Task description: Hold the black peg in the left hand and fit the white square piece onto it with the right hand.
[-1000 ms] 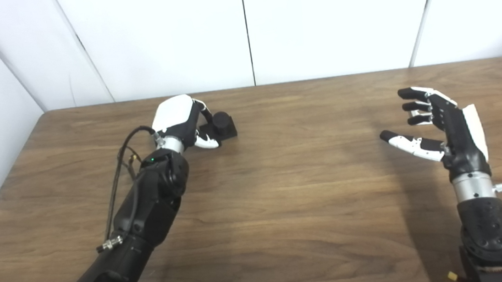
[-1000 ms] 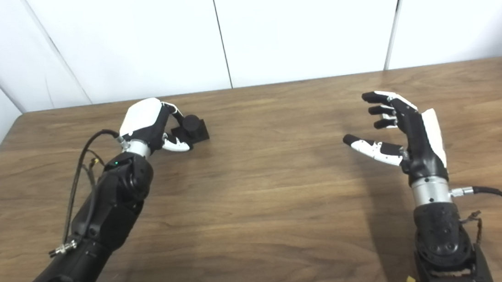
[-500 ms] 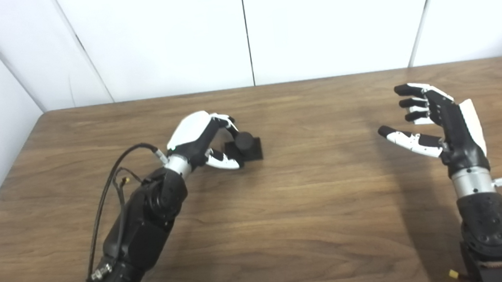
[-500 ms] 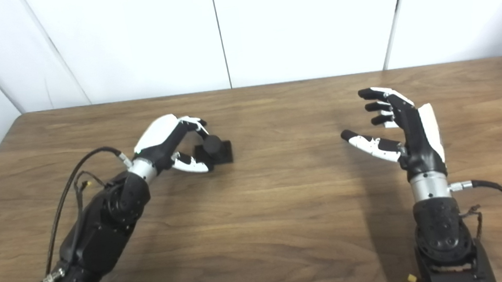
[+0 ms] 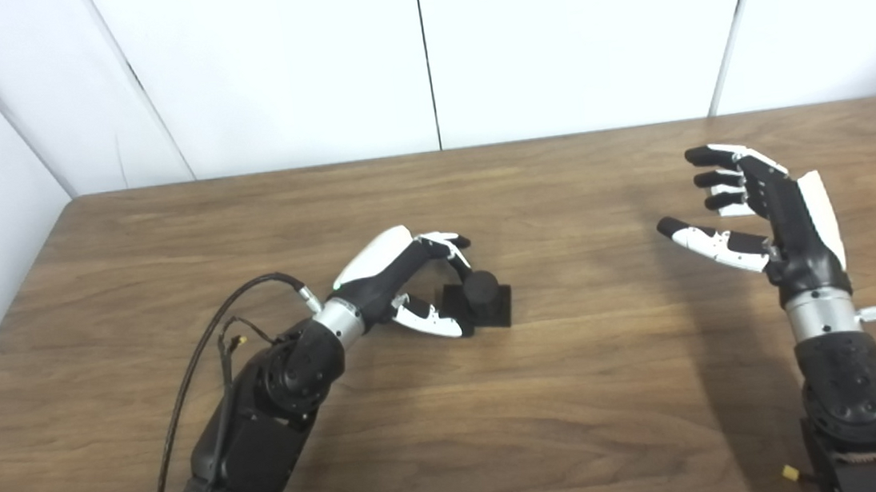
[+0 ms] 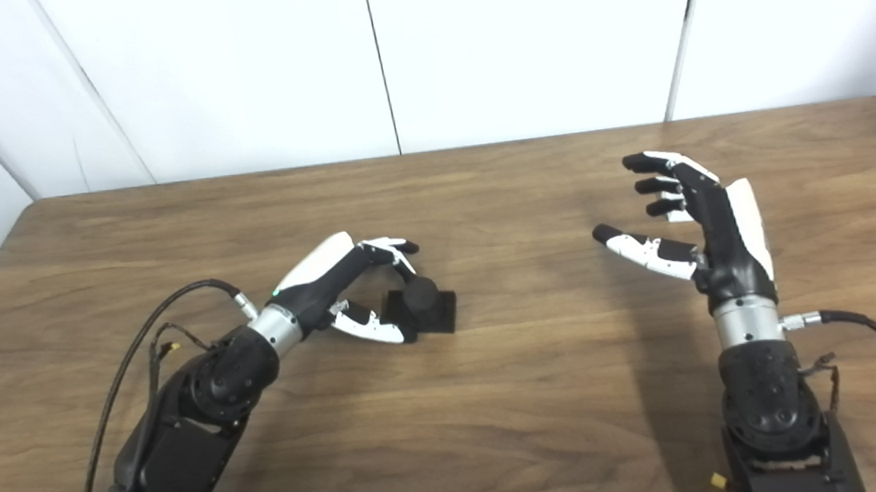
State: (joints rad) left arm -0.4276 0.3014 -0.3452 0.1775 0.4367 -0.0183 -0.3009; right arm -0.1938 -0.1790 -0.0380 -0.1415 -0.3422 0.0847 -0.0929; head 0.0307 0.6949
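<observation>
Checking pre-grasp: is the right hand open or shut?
Open. The right hand is raised above the table with fingers and thumb spread apart, holding nothing. A white piece is partly visible behind the fingers.

Bright, even light falls from above. The white wall (image 5: 570, 32) behind is nearly washed out. Soft, faint shadows lie on the worktop (image 5: 581, 393) beneath and just beside each robot hand. Both pictures are slightly soft, with mild sheen on the wood grain.
</observation>
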